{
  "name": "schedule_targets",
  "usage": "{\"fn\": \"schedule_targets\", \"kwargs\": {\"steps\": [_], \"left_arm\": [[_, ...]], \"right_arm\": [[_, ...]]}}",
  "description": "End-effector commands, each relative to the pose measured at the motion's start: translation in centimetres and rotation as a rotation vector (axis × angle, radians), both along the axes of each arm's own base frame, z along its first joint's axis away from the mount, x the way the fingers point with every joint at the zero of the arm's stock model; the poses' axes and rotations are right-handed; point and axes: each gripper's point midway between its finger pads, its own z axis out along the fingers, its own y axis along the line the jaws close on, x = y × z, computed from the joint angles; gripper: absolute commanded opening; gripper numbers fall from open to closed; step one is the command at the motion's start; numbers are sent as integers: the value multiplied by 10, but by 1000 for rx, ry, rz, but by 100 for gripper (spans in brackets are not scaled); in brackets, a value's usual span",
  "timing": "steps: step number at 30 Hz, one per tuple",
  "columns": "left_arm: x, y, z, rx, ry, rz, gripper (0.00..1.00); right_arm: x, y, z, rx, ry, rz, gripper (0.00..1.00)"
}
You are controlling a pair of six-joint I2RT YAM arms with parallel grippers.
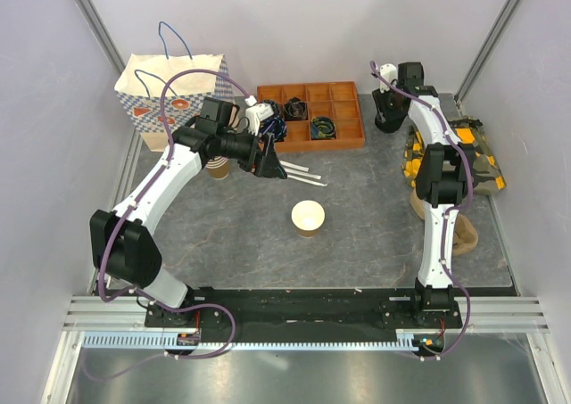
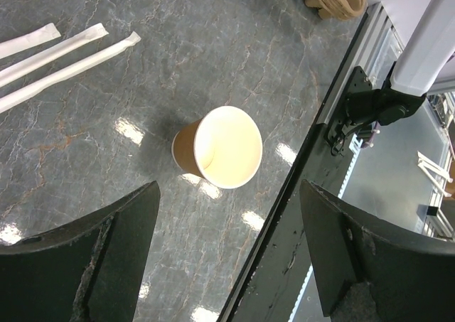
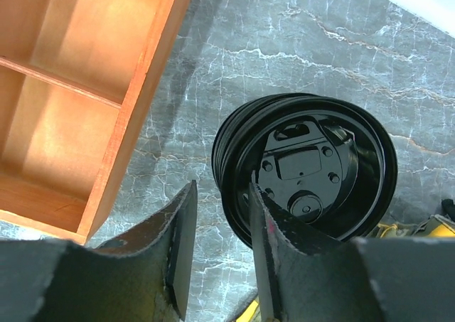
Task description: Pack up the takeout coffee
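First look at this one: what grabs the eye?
A lidless paper cup, cream inside, stands alone mid-table, with the wide-open left gripper aimed at it from above. At the far right, the right gripper hangs over the rim of a stack of black lids beside the orange tray. A patterned paper bag stands at the far left.

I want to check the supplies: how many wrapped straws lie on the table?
3. All lie side by side on the table, beyond the paper cup: upper straw, middle straw, lower straw in the left wrist view. More may hide under the left arm.
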Motion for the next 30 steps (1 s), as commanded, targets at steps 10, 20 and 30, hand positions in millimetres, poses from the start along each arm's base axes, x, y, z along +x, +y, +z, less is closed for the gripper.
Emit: {"fn": "schedule_targets", "kwargs": {"steps": [10,20,30], "left_arm": [[9,-6,16,-41,-18,-5,86],[11,-7,17,-45,-14,-7,86],[14,-11,19,-59,-7,-21,86]], "right_arm": [[12,-12,45,33,-97,-20,26],[12,-14,47,29,-102,-21,5],[4,-10,58,41,-102,-1,0]]}}
